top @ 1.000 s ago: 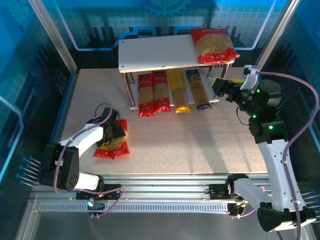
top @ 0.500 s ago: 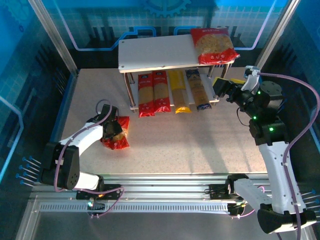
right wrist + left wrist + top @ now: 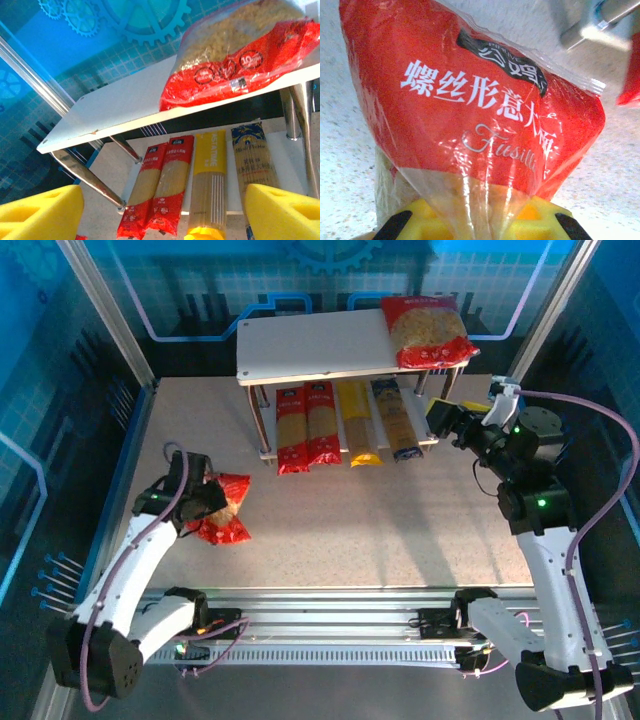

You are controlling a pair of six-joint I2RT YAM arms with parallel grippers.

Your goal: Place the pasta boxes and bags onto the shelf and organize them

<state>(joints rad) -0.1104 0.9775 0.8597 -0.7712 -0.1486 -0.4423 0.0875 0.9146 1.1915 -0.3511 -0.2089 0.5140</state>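
My left gripper (image 3: pixel 203 502) is shut on one of the bags (image 3: pixel 228 518), red with a clear window, pinching its clear middle between the yellow fingers (image 3: pixel 420 222). The bag (image 3: pixel 470 110) hangs tilted just above the table's left side. The other bag (image 3: pixel 426 330) lies on the right end of the shelf's top board (image 3: pixel 305 348). On the lower board lie the pasta boxes: two red (image 3: pixel 291 430) (image 3: pixel 321 424), one yellow (image 3: pixel 356 424), one dark blue (image 3: pixel 394 420). My right gripper (image 3: pixel 441 416) stands open by the shelf's right end, facing these packs (image 3: pixel 210 180), with nothing between its fingers.
The speckled table (image 3: pixel 400 520) stretches in front of the shelf. Silver shelf legs (image 3: pixel 85 180) stand at the shelf's corners. A metal rail (image 3: pixel 330 625) runs along the near edge, and blue walls with slanted metal posts (image 3: pixel 105 310) enclose the sides.
My left gripper has shut on the red bag and pulled it up and to the left, off the table. The right arm has barely moved.
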